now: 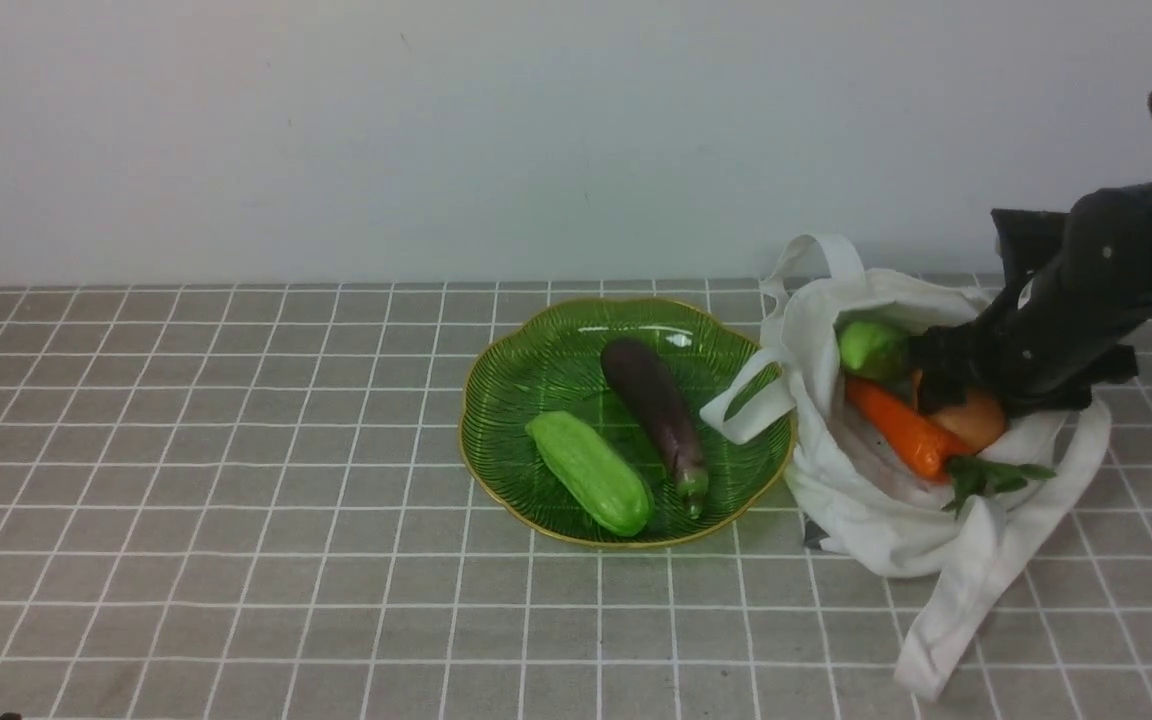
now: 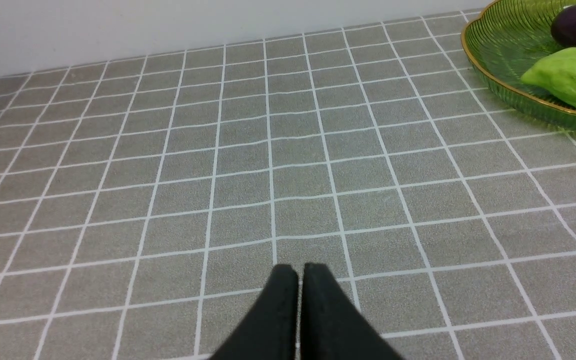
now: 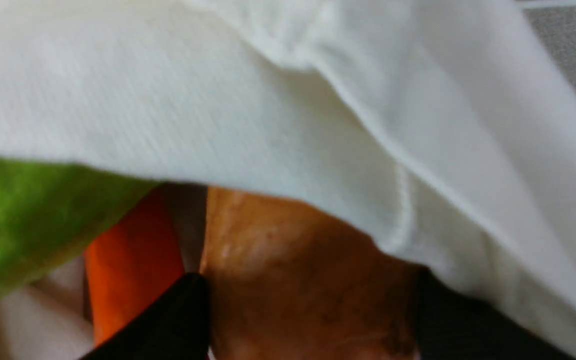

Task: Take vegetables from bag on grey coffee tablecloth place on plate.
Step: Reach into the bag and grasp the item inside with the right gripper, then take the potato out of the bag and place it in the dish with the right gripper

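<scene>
The white bag (image 1: pixel 876 540) lies open on the grey tablecloth (image 1: pixel 236 450), right of the green plate (image 1: pixel 546 370). In the bag are an orange carrot (image 1: pixel 901 425), a tan potato (image 1: pixel 976 420) and a small light-green vegetable (image 1: pixel 871 347). My right gripper (image 1: pixel 936 372) reaches into the bag. In the right wrist view its black fingers (image 3: pixel 183 315) press both sides of the potato (image 3: pixel 308 270), beside the carrot (image 3: pixel 133 260) and under a fold of bag cloth (image 3: pixel 268 100). My left gripper (image 2: pixel 300 280) is shut and empty over bare cloth.
On the plate lie a dark purple eggplant (image 1: pixel 656 405) and a long light-green gourd (image 1: pixel 591 470). One bag handle (image 1: pixel 746 400) rests on the plate's right rim, another strap (image 1: pixel 966 600) trails toward the front. A pale wall stands behind the table.
</scene>
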